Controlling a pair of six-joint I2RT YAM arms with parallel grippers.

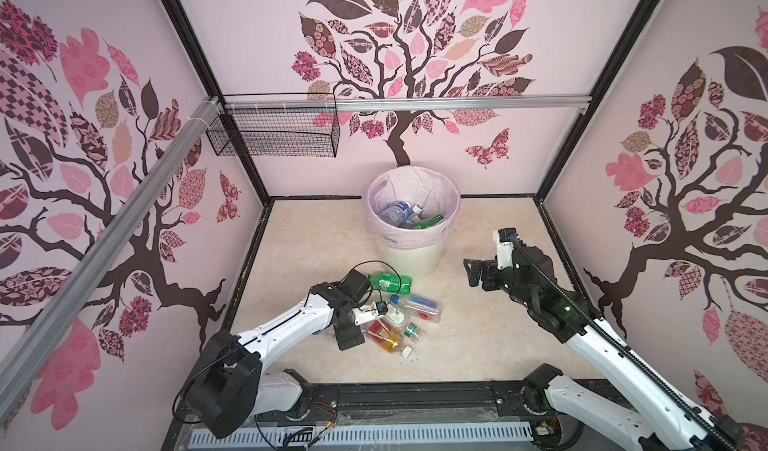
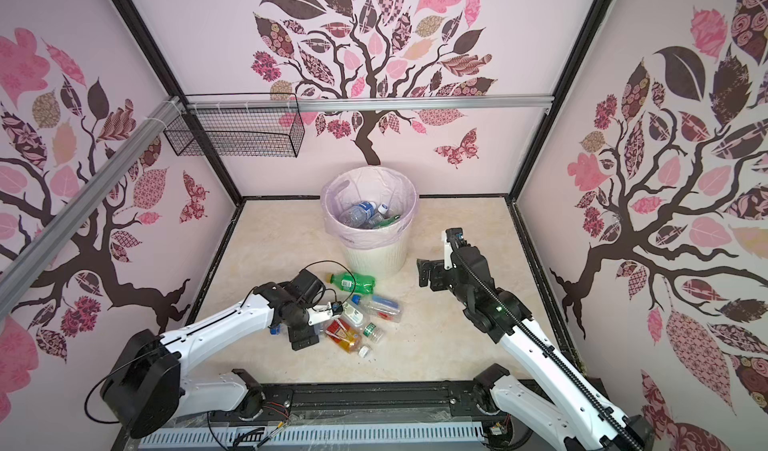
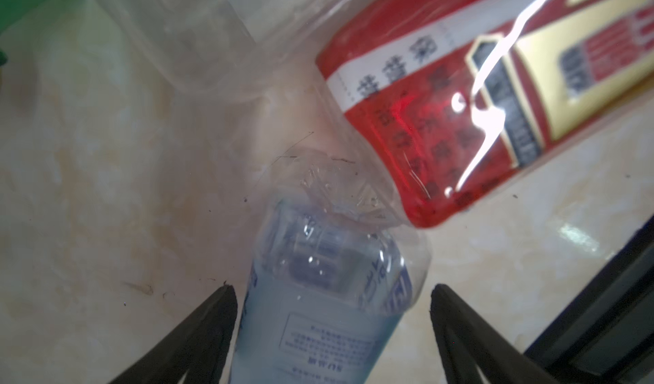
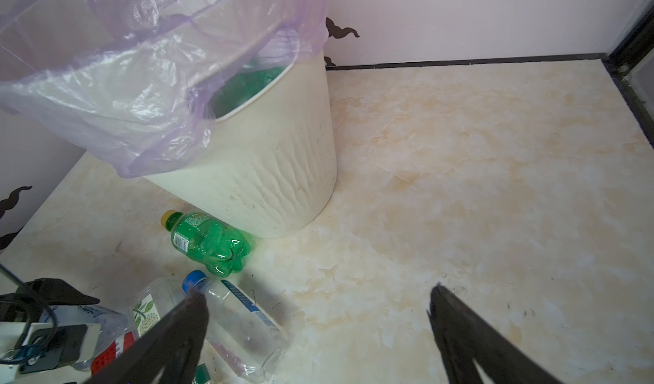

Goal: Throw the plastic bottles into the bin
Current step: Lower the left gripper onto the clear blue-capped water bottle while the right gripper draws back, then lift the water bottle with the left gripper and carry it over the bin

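The left hand (image 3: 332, 286) is spread astride a clear bottle with a pale blue label (image 3: 318, 322). One finger (image 3: 212, 329) is right beside the bottle's side and the other stands apart from it, so nothing is pinched. The right hand (image 1: 469, 272) is spread wide too, with nothing between its fingers. There are two arms and one bin (image 1: 411, 258), which stands upright at the back middle of the desk (image 1: 478, 345). Six bottles lie on the desk in front of the bin. One is the bottle between the left fingers. An amber bottle with a red label (image 1: 384, 336) lies with its bottom end touching that bottle in the left wrist view. A green bottle with a yellow cap (image 1: 388, 280) lies just beside the bin's foot. The other three are a clear bottle with a blue cap (image 1: 422, 305), a clear bottle with a white leaf label (image 1: 395, 315) and a small bottle with a green label (image 1: 413, 330). Inside the bin's pink liner lie at least three more, clear ones with blue caps and one green; their exact number cannot be told. The left arm stretches low from the near left corner, its wrist bent down onto the pile. The right arm rises from the near right corner and holds its hand above the desk, to the right of the bin and pointing left. One black wire basket (image 1: 274, 137) hangs on the back rail.
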